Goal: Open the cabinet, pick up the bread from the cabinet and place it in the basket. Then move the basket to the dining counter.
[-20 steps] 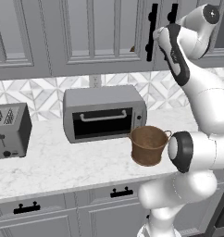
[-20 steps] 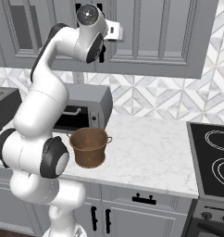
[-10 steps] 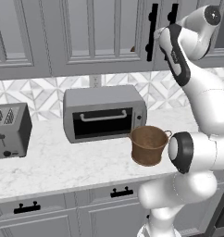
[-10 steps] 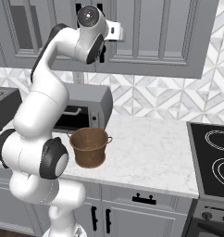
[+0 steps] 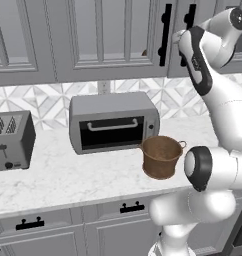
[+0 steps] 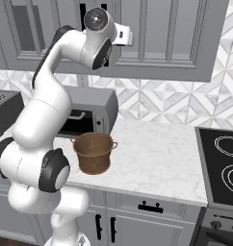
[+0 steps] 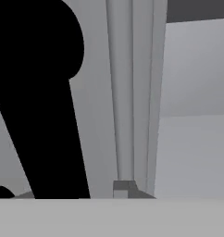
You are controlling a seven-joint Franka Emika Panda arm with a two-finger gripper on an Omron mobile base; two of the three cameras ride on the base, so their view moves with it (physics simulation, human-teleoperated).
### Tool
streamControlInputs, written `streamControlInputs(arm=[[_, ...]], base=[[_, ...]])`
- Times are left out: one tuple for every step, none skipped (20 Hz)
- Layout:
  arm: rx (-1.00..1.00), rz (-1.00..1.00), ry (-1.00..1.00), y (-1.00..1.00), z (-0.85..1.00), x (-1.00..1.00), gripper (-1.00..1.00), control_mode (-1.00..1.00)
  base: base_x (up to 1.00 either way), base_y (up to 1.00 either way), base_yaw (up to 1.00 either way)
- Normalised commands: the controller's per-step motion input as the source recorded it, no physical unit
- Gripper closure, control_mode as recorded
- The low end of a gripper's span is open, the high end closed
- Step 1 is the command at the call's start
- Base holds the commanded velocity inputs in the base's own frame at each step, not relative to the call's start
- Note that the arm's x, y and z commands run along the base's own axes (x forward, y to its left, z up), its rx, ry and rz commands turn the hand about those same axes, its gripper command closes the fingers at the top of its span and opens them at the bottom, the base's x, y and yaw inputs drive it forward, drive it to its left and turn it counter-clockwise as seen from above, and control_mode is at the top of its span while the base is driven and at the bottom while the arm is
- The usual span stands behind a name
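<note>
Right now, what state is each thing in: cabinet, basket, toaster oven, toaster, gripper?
cabinet: doors look shut, bread barely visible
basket: upright on the counter, empty
toaster oven: door closed
toaster: slots empty
gripper: up at the cabinet's black handles, open or shut unclear

A white marble counter point(image 5: 53, 180) runs below a patterned tile wall point(image 6: 157, 103). Grey lower cabinets point(image 5: 83, 235) (short black pulls) sit beneath; a black stovetop point(image 6: 224, 163) lies at the right.
</note>
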Motion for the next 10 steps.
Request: streamControlInputs(arm=[[0.07,-0.05,0.0,-1.0,0.0,-0.49,1.0,-1.0],[0.07,-0.06,0.0,-1.0,0.0,-0.49,1.0,-1.0],[0.06,-0.07,0.0,-1.0,0.0,-0.5,1.0,-1.0],[0.06,-0.07,0.0,-1.0,0.0,-0.44,1.0,-1.0],[0.07,-0.07,0.0,-1.0,0.0,-0.46,1.0,-1.0],[0.07,-0.05,0.0,-1.0,0.0,-0.41,1.0,-1.0],[0.07,-0.02,0.0,-1.0,0.0,-0.42,1.0,-1.0],[0.07,-0.01,0.0,-1.0,0.0,-0.42,1.0,-1.0],[0.07,0.0,-0.01,-1.0,0.0,-0.44,1.0,-1.0],[0.07,0.0,-0.01,-1.0,0.0,-0.43,1.0,-1.0]], base=[[0.0,0.0,0.0],[0.0,0.0,0.0],[0.0,0.0,0.0],[0.0,0.0,0.0],[0.0,0.0,0.0],[0.0,0.0,0.0],[0.0,0.0,0.0],[0.0,0.0,0.0],[0.0,0.0,0.0],[0.0,0.0,0.0]])
